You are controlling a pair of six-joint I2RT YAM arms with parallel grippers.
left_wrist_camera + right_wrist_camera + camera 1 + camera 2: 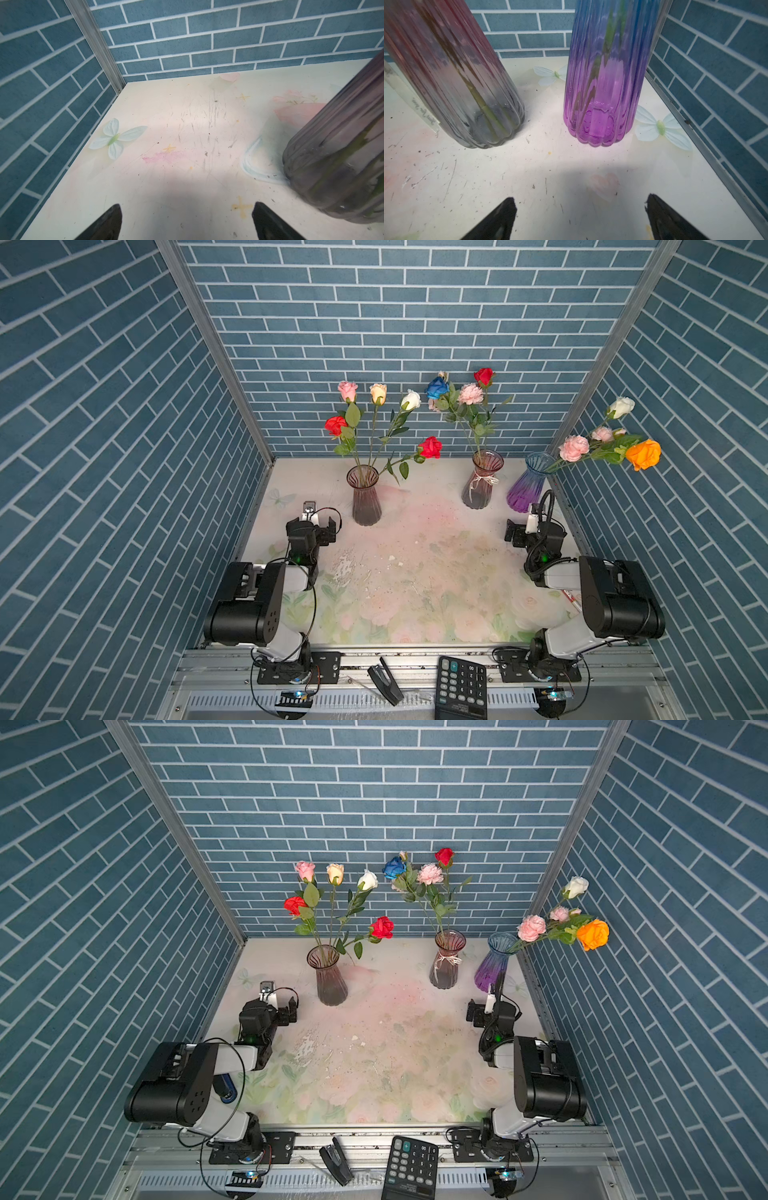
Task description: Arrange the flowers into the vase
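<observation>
The left pincer (pixel 187 204) and right pincer (pixel 581 197) hung spread, empty. The long-stemmed artificial flowers (pixel 431 447) stood in three glass vases (pixel 366 499) across mid-frame. The purple-blue ribbed glass vase (pixel 524 489) at right carried a hard-leaning bunch; a nudge from the right pincer might topple it

Colourful flowers (pixel 471 393) in two smoky vases (pixel 366 499) and one purple vase (pixel 524 491)

Left arm (pixel 245 610), right arm (pixel 619 605): black housings, white links; looped black cables (pixel 549 506); green lights (pixel 297 560); black base plates (pixel 328 668)
</observation>
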